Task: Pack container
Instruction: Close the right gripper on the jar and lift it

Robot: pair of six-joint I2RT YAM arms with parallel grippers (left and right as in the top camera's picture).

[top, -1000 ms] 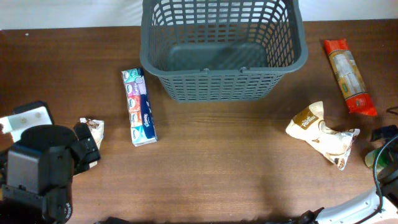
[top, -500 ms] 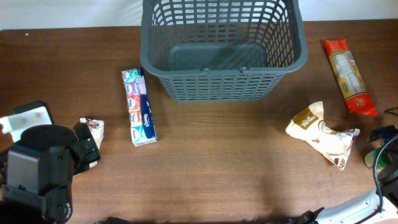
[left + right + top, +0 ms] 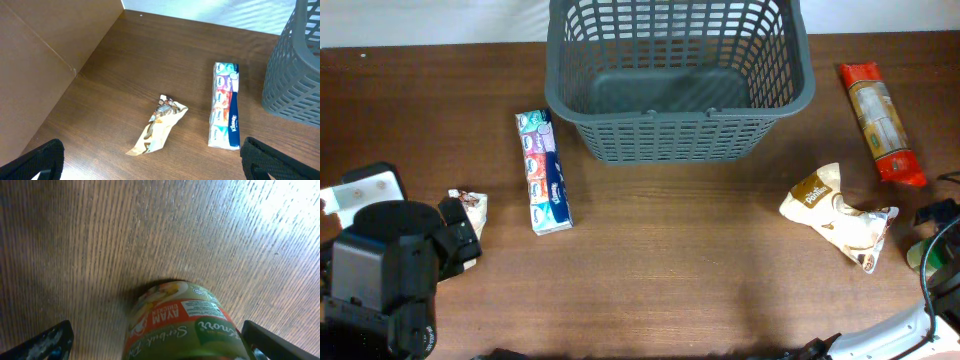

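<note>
The container (image 3: 680, 80), a large dark grey slotted basket, stands at the back centre with nothing inside; its corner (image 3: 295, 65) shows in the left wrist view. My left gripper (image 3: 152, 150) hangs open above the table at the front left, just short of a small beige packet (image 3: 160, 125). A tissue pack (image 3: 225, 105) lies to that packet's right. My right gripper (image 3: 156, 330) is open low over the table at the far right. A green and orange Shubhkart Navya pack (image 3: 187, 322) lies between its fingers, and neither finger clearly touches it.
A white and brown snack bag (image 3: 840, 215) lies right of centre, a long red packet (image 3: 880, 122) at the back right. The tissue pack (image 3: 544, 172) lies left of the basket. A brown board (image 3: 40, 65) borders the table on the left.
</note>
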